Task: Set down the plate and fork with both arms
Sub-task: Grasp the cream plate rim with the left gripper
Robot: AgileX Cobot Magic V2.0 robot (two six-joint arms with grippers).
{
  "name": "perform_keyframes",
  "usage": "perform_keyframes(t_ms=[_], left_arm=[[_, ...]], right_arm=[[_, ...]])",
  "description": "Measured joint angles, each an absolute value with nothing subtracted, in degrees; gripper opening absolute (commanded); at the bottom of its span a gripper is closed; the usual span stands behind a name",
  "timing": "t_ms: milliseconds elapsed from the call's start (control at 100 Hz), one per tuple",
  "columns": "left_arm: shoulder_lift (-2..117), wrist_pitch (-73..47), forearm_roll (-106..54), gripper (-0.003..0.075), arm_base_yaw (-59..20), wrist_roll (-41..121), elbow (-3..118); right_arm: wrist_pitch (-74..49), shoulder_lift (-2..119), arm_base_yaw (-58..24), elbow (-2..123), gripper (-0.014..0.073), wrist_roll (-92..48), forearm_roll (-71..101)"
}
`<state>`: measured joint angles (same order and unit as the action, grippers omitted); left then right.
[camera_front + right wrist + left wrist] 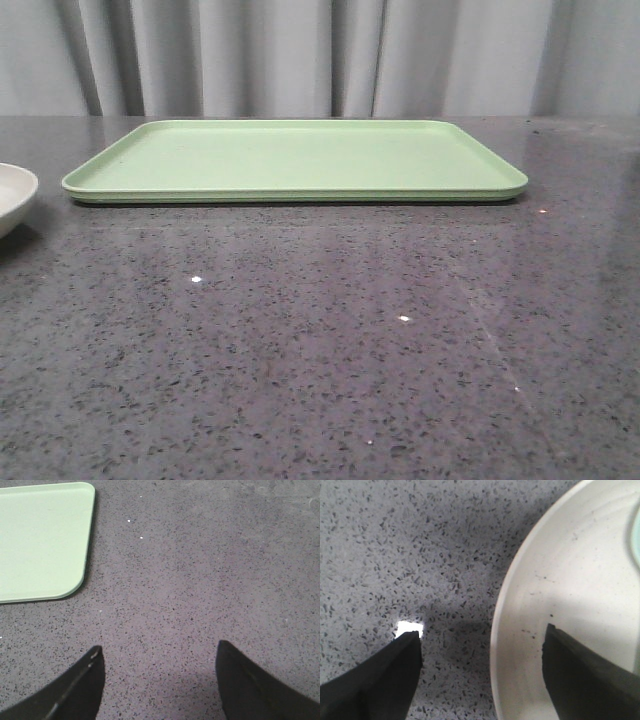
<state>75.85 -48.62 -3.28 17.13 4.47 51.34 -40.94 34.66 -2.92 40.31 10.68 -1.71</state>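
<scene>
- Plate point(580, 605) sits at the far left edge of the speckled grey surface point(320, 360), only a sliver of its cream rim showing from the front, close to the tray's front left corner.
- Left tool point(482, 672) is spread wide, one finger point(385, 680) over the bare surface and the other over the plate's inner wall, so the rim lies between them; whether either touches, I cannot tell.
- Right tool point(160, 680) is likewise spread, holding nothing, above bare surface near a rounded corner of the tray.
- Light-green tray point(295, 160) lies flat toward the back, before a grey curtain point(320, 55).
- Fork appears in no view.
- No brand, label or writing is readable anywhere.
</scene>
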Motion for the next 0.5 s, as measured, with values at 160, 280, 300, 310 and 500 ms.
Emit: perform_keyframes(t_ms=[160,280,300,310,500], left_arm=[[76.97,-48.51,-3.28,0.0489,17.13,4.46,51.34],[77.61,-48.48,-3.52,0.0429,17.13,4.46,51.47],[77.66,-48.48,-3.68,0.0413,17.13,4.46,51.58],[77.80,-48.37,-3.65,0.0407,17.13,4.46,51.58],[78.35,-48.02,-5.33,0.0220,17.13,4.46,51.89]], right_arm=[[-40.94,34.66,-2.92,40.31,0.0486,10.68,-1.71],[-40.94,34.66,-2.92,40.31,0.0486,10.68,-1.71],[-40.94,34.66,-2.92,40.31,0.0486,10.68,-1.71],[-40.94,34.66,-2.92,40.31,0.0486,10.68,-1.71],[-40.94,34.66,-2.92,40.31,0.0486,10.68,-1.71]])
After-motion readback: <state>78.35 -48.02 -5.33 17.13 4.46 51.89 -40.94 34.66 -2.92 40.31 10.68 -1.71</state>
